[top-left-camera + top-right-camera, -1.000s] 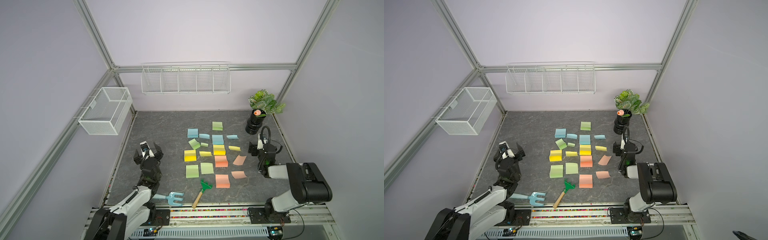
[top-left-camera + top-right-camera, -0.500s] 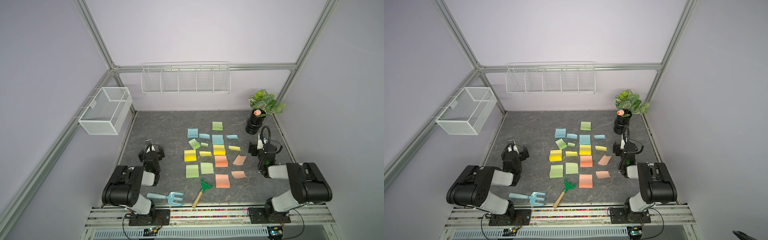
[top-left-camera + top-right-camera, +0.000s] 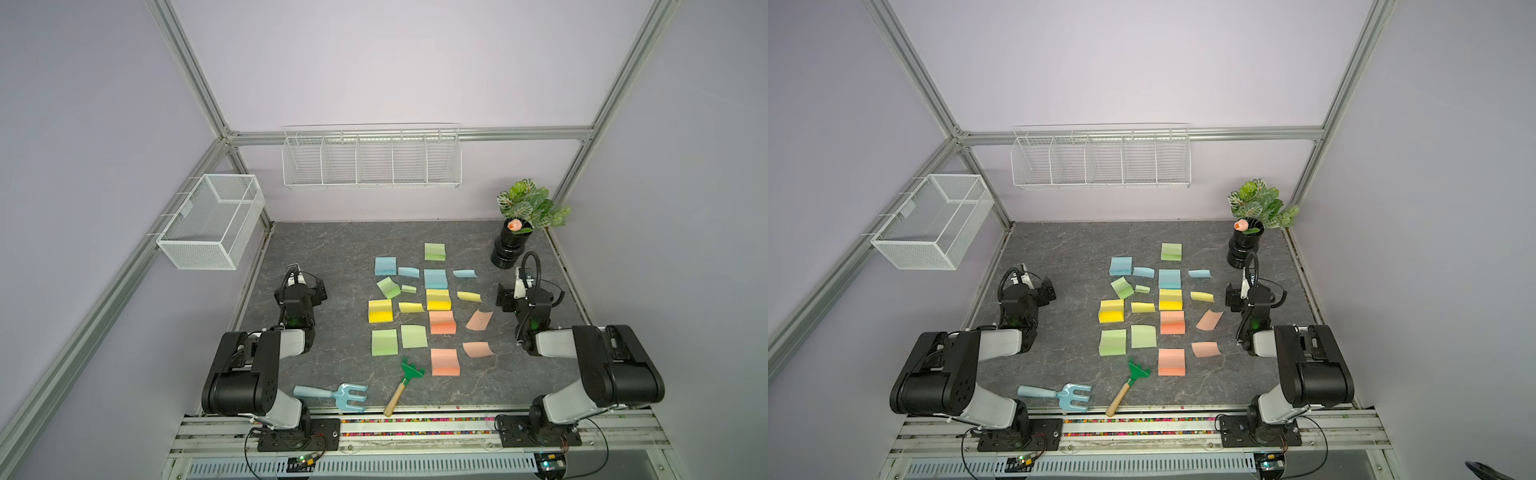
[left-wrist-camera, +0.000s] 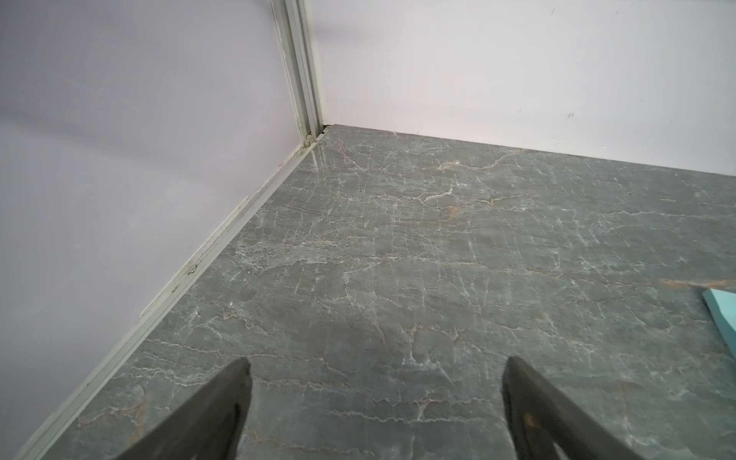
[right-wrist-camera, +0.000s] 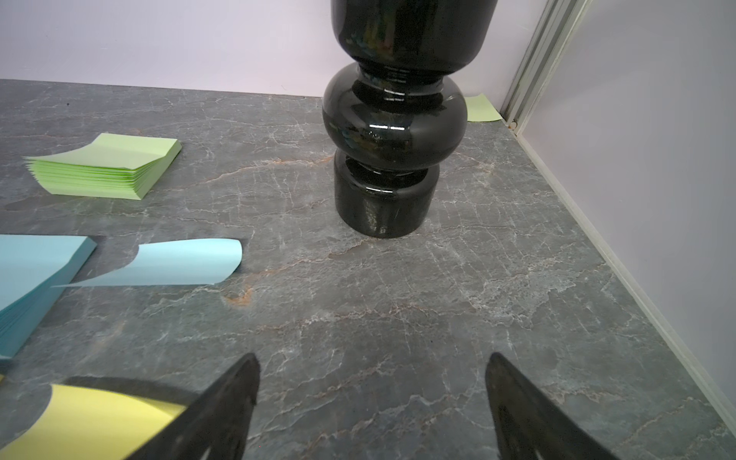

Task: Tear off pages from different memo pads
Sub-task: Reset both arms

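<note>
Several memo pads lie in a cluster mid-table: green [image 3: 434, 252], blue [image 3: 435, 279], yellow [image 3: 380, 311] and orange [image 3: 445, 362] blocks. Loose pages lie among them, such as a blue one [image 3: 465, 273], a yellow one [image 3: 468, 296] and an orange one [image 3: 479, 320]. My left gripper [image 3: 306, 281] [image 4: 376, 364] rests low at the table's left, open and empty, apart from the pads. On the right side my right gripper [image 3: 514, 291] [image 5: 372, 360] stands open over bare table, beside the yellow page [image 5: 87, 418] and facing the vase.
A black vase [image 5: 392, 119] with a plant stands at the back right, a green page [image 5: 482, 108] behind it. A blue garden fork [image 3: 332, 395] and a green rake [image 3: 405, 382] lie near the front edge. Wire baskets [image 3: 212, 220] [image 3: 370, 158] hang on the walls.
My left arm has folded back from a stretched pose to a low rest at the left; its gripper stayed open. The right arm has not moved.
</note>
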